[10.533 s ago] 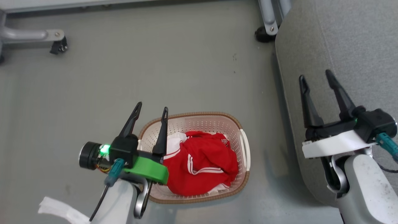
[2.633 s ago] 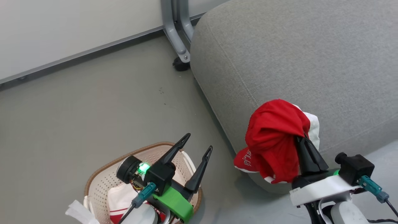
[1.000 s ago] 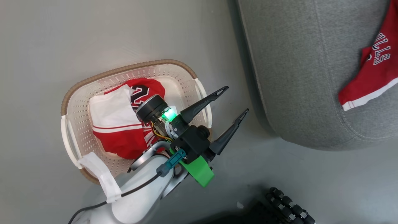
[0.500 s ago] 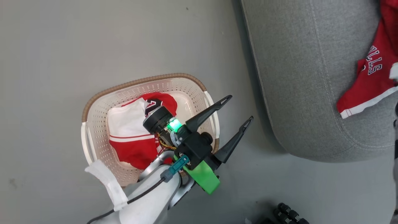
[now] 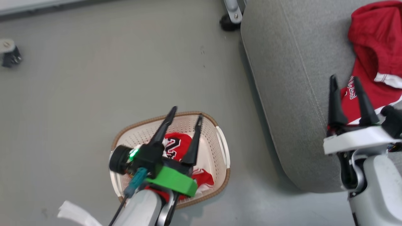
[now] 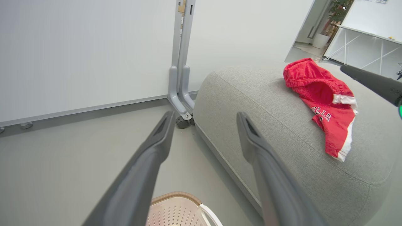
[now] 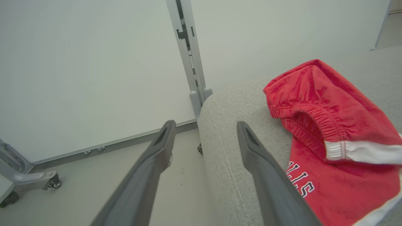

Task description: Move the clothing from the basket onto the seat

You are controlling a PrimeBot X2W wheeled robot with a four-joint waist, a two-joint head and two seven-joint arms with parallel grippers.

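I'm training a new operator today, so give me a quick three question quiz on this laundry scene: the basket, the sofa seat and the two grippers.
1. True or false: the red shorts lie on the grey seat.
2. What lies in the basket? A) a red garment with a black number B) a blue towel C) nothing
3. Fill in: the left gripper and the right gripper both stand ____.
Key: 1 true; 2 A; 3 open.
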